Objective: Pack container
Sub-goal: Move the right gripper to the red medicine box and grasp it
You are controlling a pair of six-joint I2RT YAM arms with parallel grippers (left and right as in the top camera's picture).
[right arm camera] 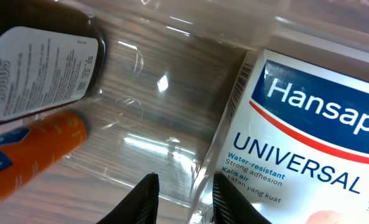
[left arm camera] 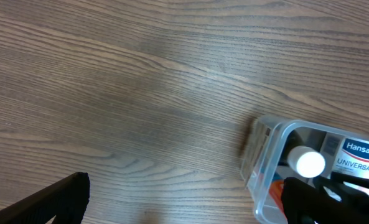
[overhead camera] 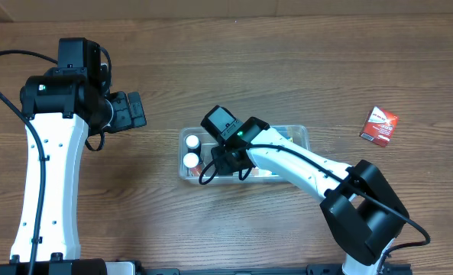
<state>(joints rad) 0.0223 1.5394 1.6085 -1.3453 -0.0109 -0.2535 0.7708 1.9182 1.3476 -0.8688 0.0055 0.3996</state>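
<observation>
Clear plastic forms the container [overhead camera: 299, 134], a rimmed tub with rounded corners lying at the middle of the desk [overhead camera: 287, 53]. Its walls leave the contents legible: a Hansaplast box [right arm camera: 308, 124], a dark bottle [right arm camera: 41, 68], an orange tube [right arm camera: 28, 155] and white-capped bottles [overhead camera: 192, 143]. The right end effector [right arm camera: 183, 193] reaches down inside the tub with its fingers narrowly parted and nothing seen between them, probably because it is there to settle goods. The left end effector [left arm camera: 187, 190] hangs wide open and empty, well apart from the tub, apparently to keep clear. A red packet [overhead camera: 380, 124] lies well apart to the right, probably yet to be packed.
</observation>
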